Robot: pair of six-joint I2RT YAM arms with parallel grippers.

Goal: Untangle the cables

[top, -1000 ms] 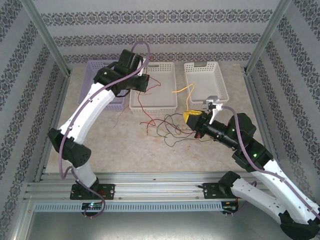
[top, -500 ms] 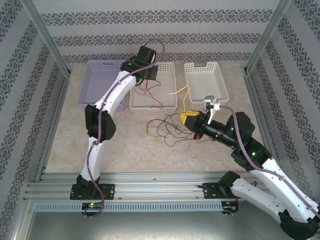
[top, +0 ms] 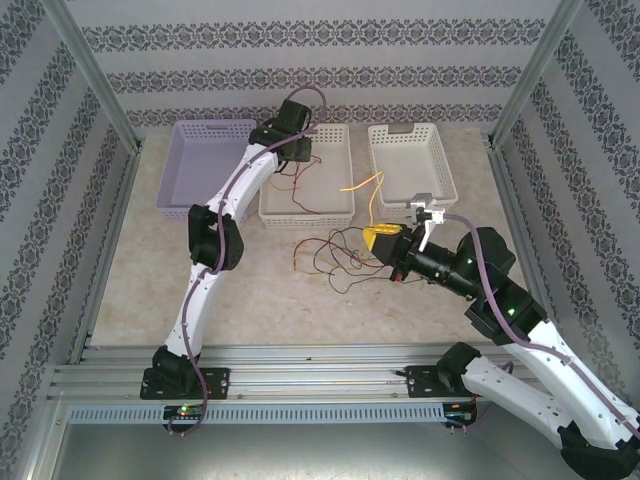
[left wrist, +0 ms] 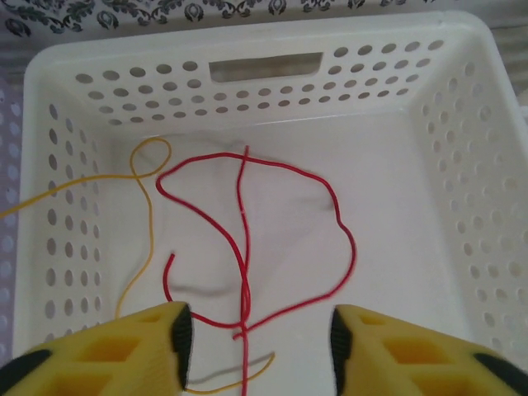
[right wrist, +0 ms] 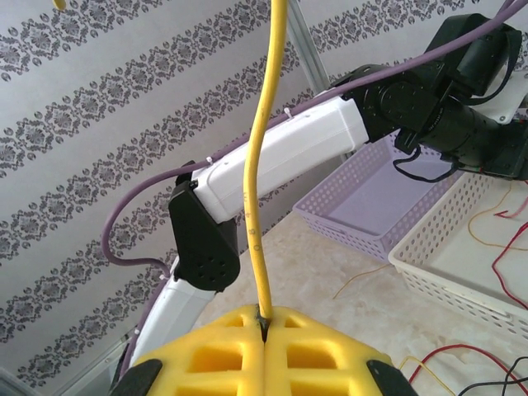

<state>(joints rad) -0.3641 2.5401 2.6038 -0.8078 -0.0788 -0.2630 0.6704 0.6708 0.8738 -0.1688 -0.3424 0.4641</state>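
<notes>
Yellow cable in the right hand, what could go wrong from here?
The right hand is shut on the yellow cable; pulling may tighten the tangle on the table. The open left hand hangs over a red cable and a tan strand in the white basket, so it could grab both.

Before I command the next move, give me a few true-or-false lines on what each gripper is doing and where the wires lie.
1. The left gripper stands open above the white perforated plastic basket. True.
2. The right gripper is open and holds nothing. False: it is shut on the thin yellow cable, which rises from between its jaws.
3. A thin red wire lies loose on that white basket's floor. True.
4. The tangle of thin black and red wires sits inside a basket. False: it lies on the beige tabletop, in front of the baskets.
</notes>
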